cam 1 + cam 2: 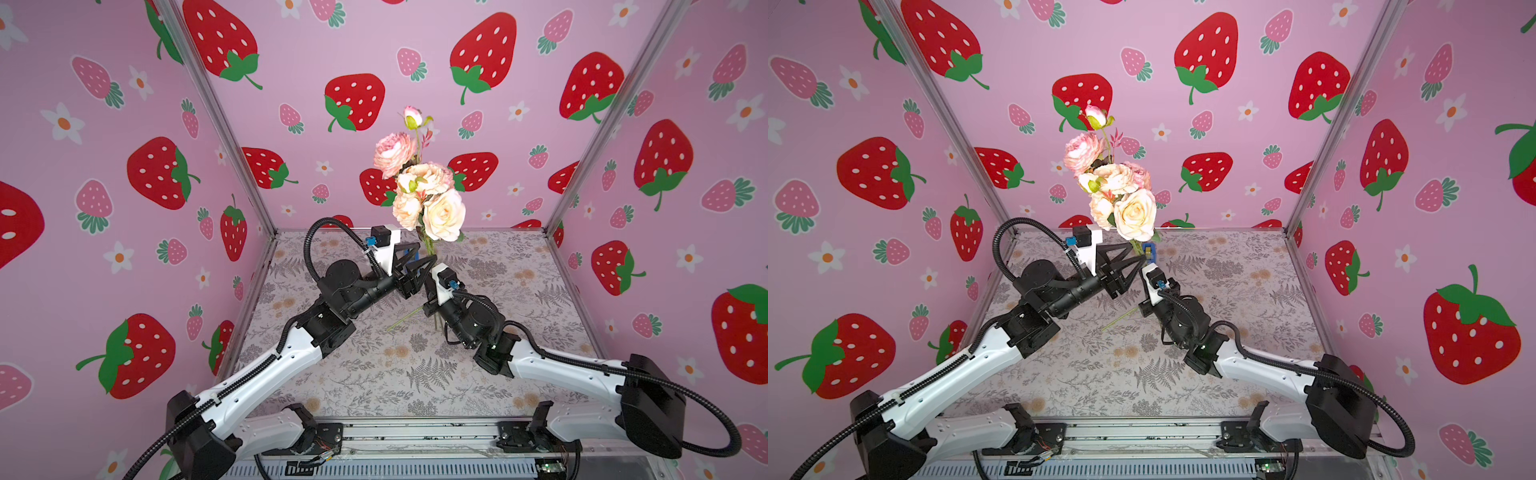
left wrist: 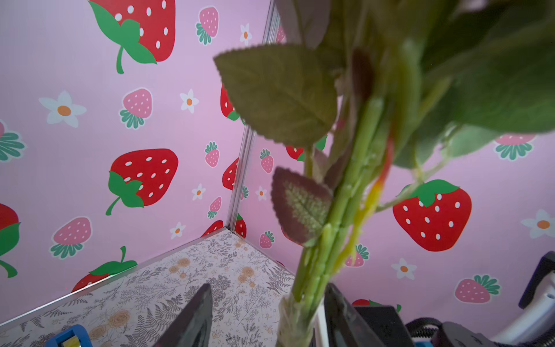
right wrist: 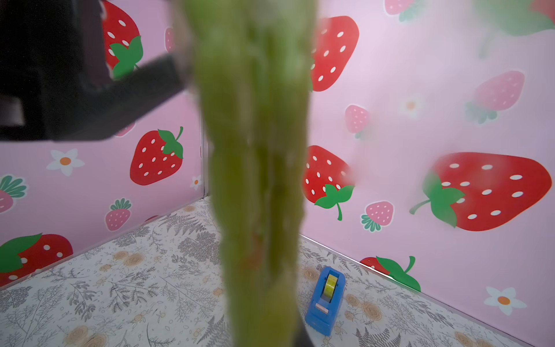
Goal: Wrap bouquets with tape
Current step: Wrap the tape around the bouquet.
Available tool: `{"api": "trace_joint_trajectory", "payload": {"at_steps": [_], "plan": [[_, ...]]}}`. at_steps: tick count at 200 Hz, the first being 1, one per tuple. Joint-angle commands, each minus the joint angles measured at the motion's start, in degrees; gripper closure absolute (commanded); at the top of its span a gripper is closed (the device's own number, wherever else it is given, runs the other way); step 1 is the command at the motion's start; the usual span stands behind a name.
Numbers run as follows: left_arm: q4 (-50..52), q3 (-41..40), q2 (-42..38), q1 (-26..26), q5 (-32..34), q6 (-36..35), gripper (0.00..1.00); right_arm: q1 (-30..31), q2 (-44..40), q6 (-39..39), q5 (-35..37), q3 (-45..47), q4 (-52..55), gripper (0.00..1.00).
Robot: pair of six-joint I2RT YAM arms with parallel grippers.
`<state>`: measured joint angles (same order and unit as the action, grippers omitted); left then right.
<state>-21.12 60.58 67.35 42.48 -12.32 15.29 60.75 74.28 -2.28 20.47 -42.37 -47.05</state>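
- Two grippers at the stems of the bouquet (image 1: 428,199): right gripper (image 1: 433,269) clamped on them, left gripper (image 1: 426,253) spread open around them.
- Blue tape dispenser (image 3: 326,300) just beyond the bouquet.

Soft, matt cloth-like petals top the bouquet (image 1: 424,195); from the left wrist, its stems (image 2: 339,216) look like waxy green plastic and a leaf (image 2: 279,90) shows a woven, matt face. The tape dispenser (image 3: 326,303) is smooth blue plastic, its tape roll (image 3: 330,284) glossy, translucent yellow. Matt printed sheeting covers the floor (image 1: 374,374) and walls (image 1: 291,62); the corner post (image 1: 223,124) is brushed metal. The left arm (image 1: 270,376) wears glossy white plastic.
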Motion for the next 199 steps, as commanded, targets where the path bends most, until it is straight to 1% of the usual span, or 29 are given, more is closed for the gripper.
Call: {"api": "trace_joint_trajectory", "payload": {"at_steps": [1,37,47,54,58,65,70,76,78,80,84,92,97,103,111,126,134,139,143,173,187,199], "plan": [[-1.0,2.4,0.9,0.2,-0.2,1.0,0.40,0.4,-0.4,-0.1,-1.0,-2.0,-1.2,1.00],[-3.5,3.4,1.9,0.3,1.0,2.5,0.48,0.7,0.3,-0.5,-0.7,-2.1,-0.5,1.00],[-4.6,3.4,2.0,0.3,0.9,3.0,0.54,0.7,0.7,-0.5,-0.5,-2.2,-0.3,1.00],[-4.9,3.6,2.2,0.3,1.0,3.4,0.60,0.8,0.8,-0.5,-0.5,-2.3,0.0,1.00],[-4.9,3.7,2.3,0.3,0.9,3.6,0.67,0.8,1.0,-0.5,-0.4,-2.4,0.0,1.00],[-4.7,4.1,2.5,0.3,0.4,3.6,0.76,0.9,1.2,-0.7,-0.3,-2.5,0.0,1.00],[-4.4,4.3,2.7,0.3,0.1,3.3,0.83,0.9,1.3,-0.9,-0.2,-2.5,-0.1,0.98],[-3.8,4.8,2.8,0.3,-0.4,2.9,0.91,1.0,1.3,-1.4,-0.5,-2.5,0.1,0.92],[-3.5,5.0,2.9,0.3,-0.6,2.7,0.93,1.0,1.3,-1.7,-0.7,-2.5,0.1,0.89],[-3.3,5.0,2.9,0.3,-0.7,2.6,0.97,1.0,1.3,-1.9,-0.8,-2.5,0.1,0.86],[-2.6,5.4,2.9,0.3,-1.0,2.1,1.00,1.1,1.2,-2.5,-1.1,-2.4,0.1,0.80],[-1.2,5.8,2.7,0.3,-1.0,0.8,1.00,1.1,0.8,-3.5,-1.3,-1.9,0.1,0.64],[-0.6,6.0,2.5,0.3,-1.2,-0.2,1.00,1.1,0.6,-4.2,-1.8,-1.6,0.3,0.56],[0.1,6.1,2.2,0.3,-2.1,-1.8,1.00,1.1,0.0,-5.0,-2.2,-1.0,0.6,0.50],[1.2,6.4,1.8,0.2,-3.1,-4.5,1.00,1.2,-1.0,-6.1,-3.2,-0.3,1.4,0.37],[5.8,7.9,1.1,0.1,-2.0,-8.3,1.00,1.1,-3.1,-7.8,-5.2,1.0,4.3,0.16],[7.7,8.4,0.6,-0.2,-1.6,-10.0,1.00,1.1,-4.5,-8.8,-6.7,2.0,5.8,0.06],[8.3,8.6,0.3,-0.5,-1.4,-10.8,1.00,1.0,-5.3,-9.5,-7.8,2.6,6.7,0.02],[8.6,8.5,0.0,-0.6,-1.2,-11.4,1.00,1.0,-6.0,-9.9,-8.5,3.0,7.6,0.00],[8.0,7.0,-2.3,-1.2,1.4,-14.3,1.00,1.0,-11.3,-11.3,-12.1,5.3,13.0,0.00],[7.4,6.3,-3.1,-1.4,3.0,-14.9,1.00,1.0,-13.0,-10.3,-13.1,5.2,15.3,0.00],[6.6,5.5,-3.8,-1.6,4.1,-15.1,1.00,1.0,-14.7,-9.3,-16.1,5.5,16.9,0.00]]}}
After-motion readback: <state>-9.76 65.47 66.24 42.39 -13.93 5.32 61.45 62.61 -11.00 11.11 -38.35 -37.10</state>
